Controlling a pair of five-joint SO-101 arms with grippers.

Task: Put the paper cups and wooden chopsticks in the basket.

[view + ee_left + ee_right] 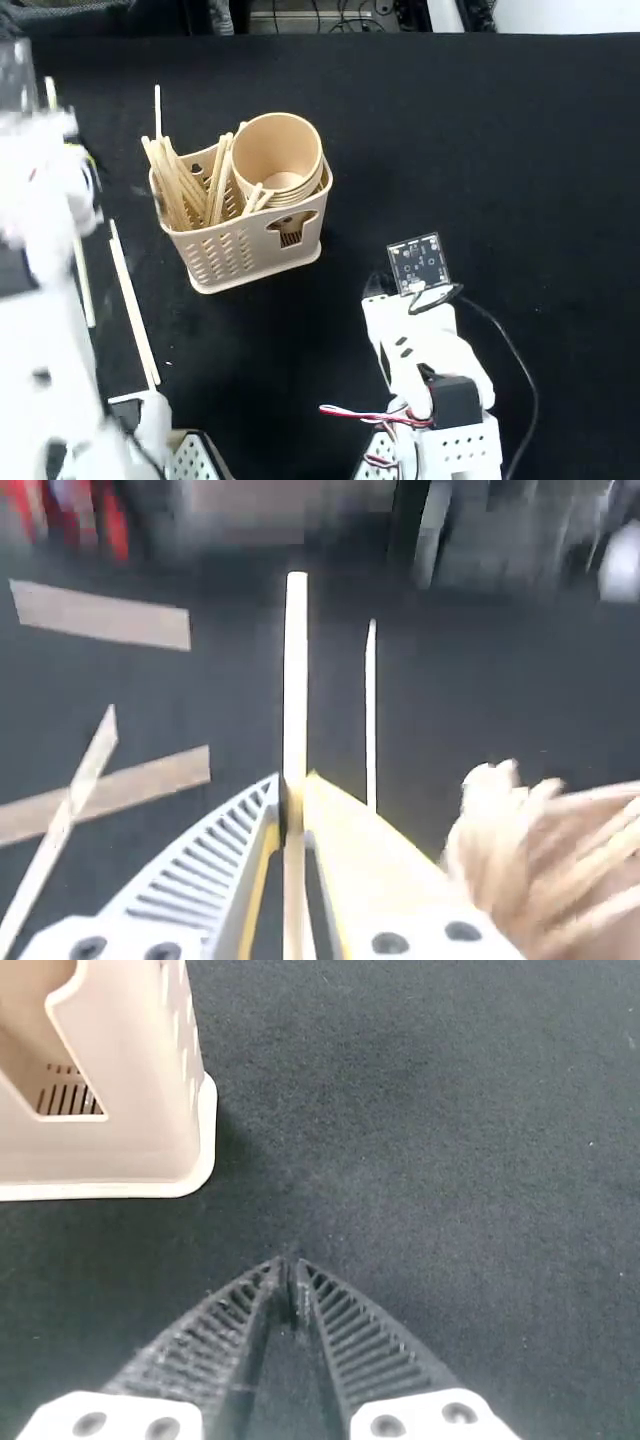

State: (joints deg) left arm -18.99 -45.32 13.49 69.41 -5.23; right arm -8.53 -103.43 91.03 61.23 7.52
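A beige slotted basket (pixel 250 250) stands left of the table's middle. It holds stacked paper cups (pixel 278 155) and several wooden chopsticks (pixel 180 185). My left gripper (pixel 293 785) is shut on one wooden chopstick (pixel 295 670) that sticks out past its tips, and the basket's chopsticks (pixel 545 860) show close beside it. The left arm (pixel 40 190) is a blur at the table's left edge. Two loose chopsticks (pixel 130 300) lie on the cloth left of the basket. My right gripper (pixel 290 1278) is shut on nothing, low over the cloth just off the basket's corner (pixel 190 1150).
Black cloth covers the table (pixel 480 150). A small circuit board (pixel 418 262) sits on the right arm. In the left wrist view another thin stick (pixel 370 710) and pale flat strips (pixel 100 615) lie on the dark surface. Open room lies right of the basket.
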